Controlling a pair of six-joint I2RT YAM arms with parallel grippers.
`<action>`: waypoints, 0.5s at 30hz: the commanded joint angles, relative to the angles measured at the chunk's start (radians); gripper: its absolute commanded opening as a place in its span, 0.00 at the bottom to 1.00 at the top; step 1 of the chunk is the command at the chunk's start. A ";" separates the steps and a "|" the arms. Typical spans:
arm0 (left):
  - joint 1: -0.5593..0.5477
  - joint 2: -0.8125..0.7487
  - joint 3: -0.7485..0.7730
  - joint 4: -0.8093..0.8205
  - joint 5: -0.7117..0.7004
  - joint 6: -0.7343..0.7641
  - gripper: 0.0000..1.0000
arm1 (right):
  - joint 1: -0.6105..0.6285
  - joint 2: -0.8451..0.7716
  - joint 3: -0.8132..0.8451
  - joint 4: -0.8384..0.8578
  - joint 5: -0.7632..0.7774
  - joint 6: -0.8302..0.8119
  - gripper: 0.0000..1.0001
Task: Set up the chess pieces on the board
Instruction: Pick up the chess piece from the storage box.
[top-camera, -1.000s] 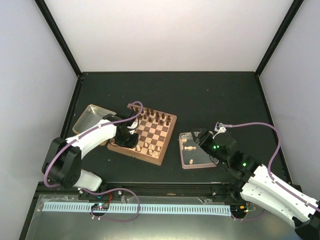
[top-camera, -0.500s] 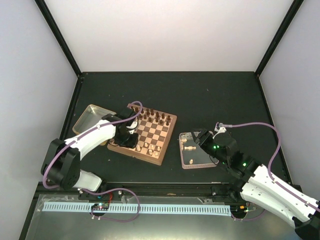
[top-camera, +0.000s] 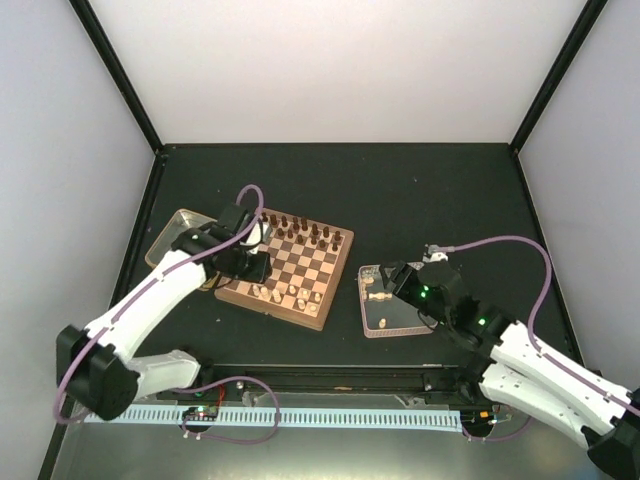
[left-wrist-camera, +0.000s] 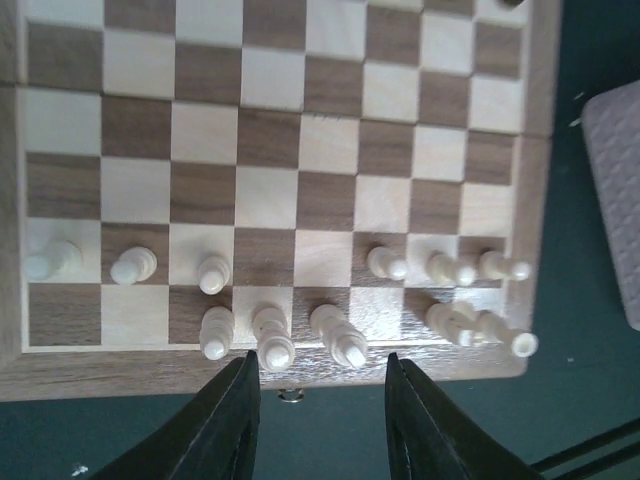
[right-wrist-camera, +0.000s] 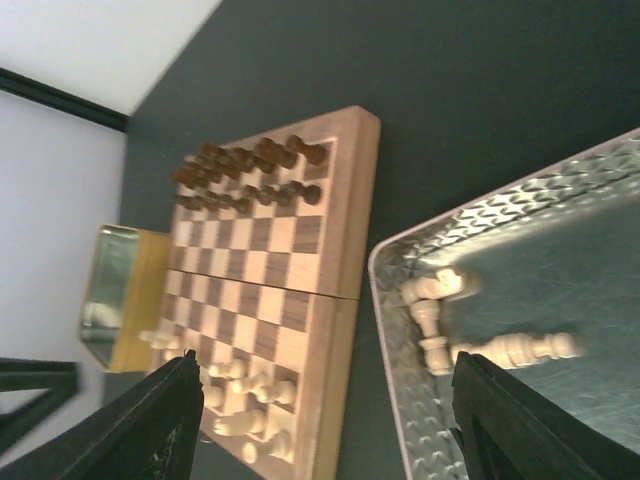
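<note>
Pale turned wood, small and light: that was what the chess pieces (left-wrist-camera: 270, 335) came to. The nearest of them stood just beyond the tips of the left fingers (left-wrist-camera: 228, 435), which were parted with nothing between them. These pieces took up part of the two closest rows of the board (left-wrist-camera: 300, 150), a few crowded together toward the right-hand finger's side. Farther past the tips, the squares lay bare.

The right fingers (right-wrist-camera: 165, 425) were spread wide and held nothing either. Ahead of the right-hand one, in the clear tray (right-wrist-camera: 520, 220), several more pale pieces lay on their sides, two of them touching. Ahead of the other finger sat the board, with the dark chessmen (right-wrist-camera: 245, 165) on its far rows and the tin (right-wrist-camera: 105, 290) beyond its outer edge.

Each piece was probably stiff, smooth and quick to roll or topple. One lying down seemed best taken across its narrow stem, below the head, with a gentle close — the longest one nearer its middle. Once a piece stood upright, a brushing finger could easily knock over its neighbours.
</note>
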 joint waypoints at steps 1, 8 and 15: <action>0.006 -0.131 0.038 0.033 0.008 -0.013 0.37 | -0.004 0.104 0.075 -0.099 0.044 -0.178 0.68; 0.006 -0.382 -0.080 0.242 0.045 0.002 0.40 | -0.010 0.384 0.180 -0.163 -0.010 -0.344 0.52; 0.006 -0.561 -0.231 0.398 0.160 0.002 0.43 | -0.046 0.670 0.299 -0.256 -0.020 -0.609 0.50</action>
